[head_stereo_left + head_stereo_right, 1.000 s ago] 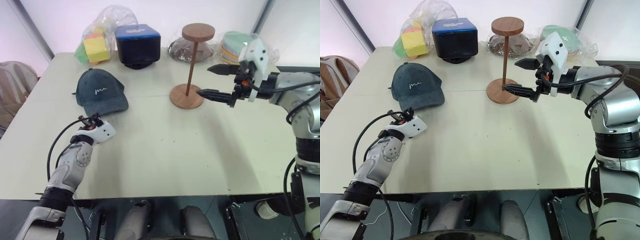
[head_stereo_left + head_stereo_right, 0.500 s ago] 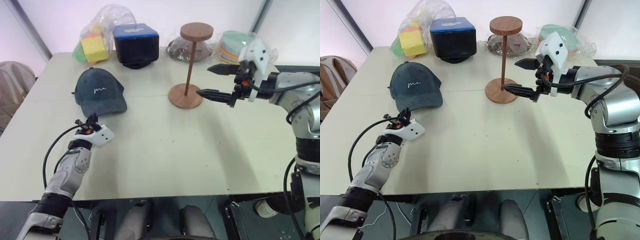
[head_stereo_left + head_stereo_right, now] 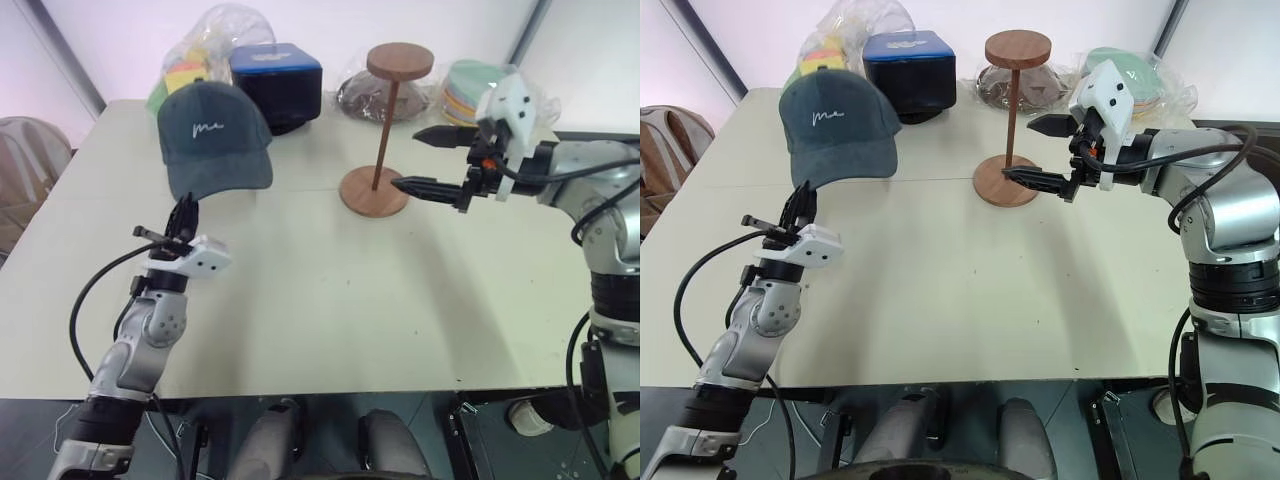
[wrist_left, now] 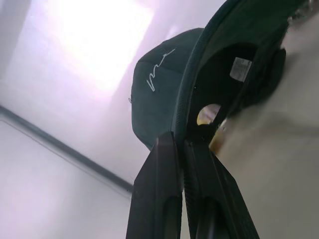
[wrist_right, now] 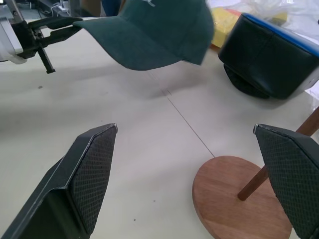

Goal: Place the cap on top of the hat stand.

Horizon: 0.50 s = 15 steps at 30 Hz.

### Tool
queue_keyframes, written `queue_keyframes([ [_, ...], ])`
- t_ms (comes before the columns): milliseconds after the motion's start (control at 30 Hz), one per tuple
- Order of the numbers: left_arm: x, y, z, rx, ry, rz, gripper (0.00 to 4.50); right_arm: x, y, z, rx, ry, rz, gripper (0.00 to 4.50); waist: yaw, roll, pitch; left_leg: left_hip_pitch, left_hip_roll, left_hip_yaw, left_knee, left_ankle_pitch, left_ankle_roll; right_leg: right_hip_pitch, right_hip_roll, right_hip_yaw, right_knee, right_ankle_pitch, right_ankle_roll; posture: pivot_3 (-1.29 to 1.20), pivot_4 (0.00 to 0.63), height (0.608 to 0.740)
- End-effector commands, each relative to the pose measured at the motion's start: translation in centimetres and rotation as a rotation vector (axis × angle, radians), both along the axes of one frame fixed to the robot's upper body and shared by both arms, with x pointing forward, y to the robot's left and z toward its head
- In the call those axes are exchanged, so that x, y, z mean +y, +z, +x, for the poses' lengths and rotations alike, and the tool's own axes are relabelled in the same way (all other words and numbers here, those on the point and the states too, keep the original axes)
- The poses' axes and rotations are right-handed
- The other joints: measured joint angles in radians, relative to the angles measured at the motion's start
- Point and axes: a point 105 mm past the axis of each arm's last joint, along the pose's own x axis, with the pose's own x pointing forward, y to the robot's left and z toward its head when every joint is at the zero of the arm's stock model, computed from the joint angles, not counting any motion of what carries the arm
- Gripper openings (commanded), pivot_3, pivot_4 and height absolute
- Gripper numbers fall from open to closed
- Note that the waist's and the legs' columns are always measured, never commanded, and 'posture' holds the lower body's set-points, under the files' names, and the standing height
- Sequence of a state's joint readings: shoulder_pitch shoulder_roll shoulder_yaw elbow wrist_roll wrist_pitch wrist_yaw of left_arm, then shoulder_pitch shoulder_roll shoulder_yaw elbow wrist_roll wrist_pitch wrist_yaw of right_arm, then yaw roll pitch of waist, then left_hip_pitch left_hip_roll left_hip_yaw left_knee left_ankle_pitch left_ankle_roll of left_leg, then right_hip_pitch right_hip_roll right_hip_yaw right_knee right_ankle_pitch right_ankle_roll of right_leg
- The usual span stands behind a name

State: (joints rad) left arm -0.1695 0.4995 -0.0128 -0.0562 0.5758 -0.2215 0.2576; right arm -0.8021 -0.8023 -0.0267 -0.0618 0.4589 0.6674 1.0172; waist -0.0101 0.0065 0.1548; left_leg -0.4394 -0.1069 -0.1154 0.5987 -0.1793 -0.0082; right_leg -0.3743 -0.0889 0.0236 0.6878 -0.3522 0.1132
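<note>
Pale cream tabletop (image 3: 330, 300) fills most of the frame, the largest thing in the scene. At the right edge, the right gripper (image 3: 425, 160) hangs with its two fingers spread wide and nothing between them, one finger above the other, just beside the wooden hat stand (image 3: 380, 130), which stands upright at upper centre with its round base on the table and its disc top bare. At upper left, the dark teal cap (image 3: 212, 140) is lifted clear of the table, its white script facing the camera, brim pointing down. The left gripper (image 3: 183, 213), at lower left of the cap, has its fingers pinched tight on the brim edge. A dark blue box (image 3: 276, 82) sits behind the cap at the table's far edge.
</note>
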Motion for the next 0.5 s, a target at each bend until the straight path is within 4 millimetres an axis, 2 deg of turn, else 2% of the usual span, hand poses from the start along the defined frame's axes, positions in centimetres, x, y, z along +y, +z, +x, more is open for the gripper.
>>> queue_keyframes([
  [33,-1.4,3.6,-0.1,-0.114,-0.052,-0.009,0.02,-0.2,2.0,-0.1,-0.078,0.002,0.004,4.5,0.002,0.0,0.0,0.0,0.0,0.0,0.0,0.0,0.0,0.0,0.0,0.0,0.0,0.0,0.0,0.0,0.15,0.74],
  [133,-2.9,5.2,0.4,-0.152,-0.089,0.005,0.02,-1.1,2.4,0.2,-0.092,-0.028,0.004,4.5,0.001,0.0,0.0,-0.001,0.0,0.0,0.001,0.0,0.0,0.0,0.0,-0.001,0.0,0.0,0.0,0.0,0.15,0.74],
  [333,-5.6,8.6,1.6,-0.236,-0.16,0.015,0.02,-4.7,4.4,0.1,-0.153,-0.166,0.021,4.5,0.005,-0.001,0.001,-0.003,0.0,0.0,0.005,-0.001,0.001,0.0,0.001,-0.003,0.0,0.0,0.0,0.0,0.15,0.74],
  [400,-6.0,9.4,2.0,-0.25,-0.173,0.004,0.02,-5.2,5.5,-0.6,-0.165,-0.182,0.054,4.5,0.004,-0.001,0.001,-0.004,0.0,0.0,0.008,-0.001,0.002,0.0,0.001,-0.003,0.0,0.0,0.0,0.0,0.15,0.74],
  [500,-6.7,10.1,2.5,-0.262,-0.196,-0.007,0.02,-4.9,7.4,-2.0,-0.17,-0.158,0.167,4.5,-0.001,-0.001,0.001,-0.004,0.0,0.0,0.009,-0.001,0.002,0.001,0.001,-0.002,0.0,0.0,0.0,0.0,0.15,0.74],
])
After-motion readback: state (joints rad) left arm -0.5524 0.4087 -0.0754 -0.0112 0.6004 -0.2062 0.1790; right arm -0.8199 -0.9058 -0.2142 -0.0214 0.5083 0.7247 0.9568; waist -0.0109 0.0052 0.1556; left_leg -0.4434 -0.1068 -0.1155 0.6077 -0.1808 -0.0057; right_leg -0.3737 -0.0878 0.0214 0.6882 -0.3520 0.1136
